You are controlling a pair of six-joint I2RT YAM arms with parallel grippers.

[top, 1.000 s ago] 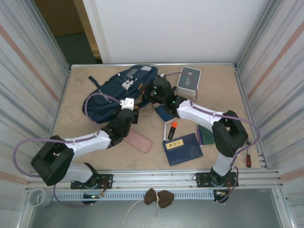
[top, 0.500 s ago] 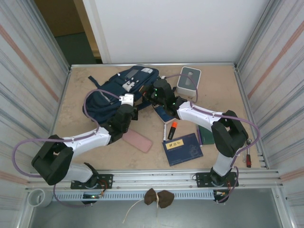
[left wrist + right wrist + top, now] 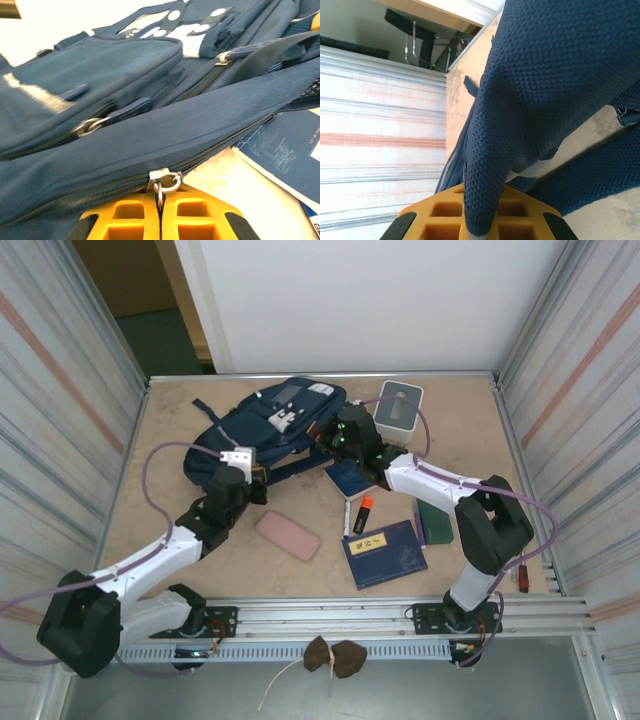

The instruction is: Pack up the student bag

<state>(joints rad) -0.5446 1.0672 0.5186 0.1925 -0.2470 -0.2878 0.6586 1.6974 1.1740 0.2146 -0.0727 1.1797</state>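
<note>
Top, left-wrist and right-wrist views, read from left to right. At the left of the table (image 3: 160, 450) we see the left arm reaching from its base at the near edge toward the lower edge of the student bag (image 3: 265, 425), which lies on its side at the far centre-left of the table, its white patches facing up. In the left-wrist view we see the left gripper (image 3: 161, 200) with its yellow fingers (image 3: 125, 217) pressed together on the metal zipper pull (image 3: 165, 180) of the bag's long zip, which looks closed along the stretch in view. Just in front of the bag, between the two arms, a pink case (image 3: 287, 536) lies flat on the table. At the bag's right edge we find the right gripper (image 3: 479, 197), its jaws clamped on a fold of navy mesh fabric (image 3: 535, 90) belonging to the bag. Beneath that arm, near the bag, lies a small dark-blue book (image 3: 350, 478), and nearer to us an orange-capped marker (image 3: 364, 510) and a larger blue booklet (image 3: 385, 552) with a yellow label. To the right of these lies a dark-green notebook (image 3: 433, 522), partly covered by the right arm. A white-grey box (image 3: 398, 407) stands at the far edge, just beside the bag's right end. At the far right, a red-handled tool (image 3: 521, 576) rests at the table's rim.
</note>
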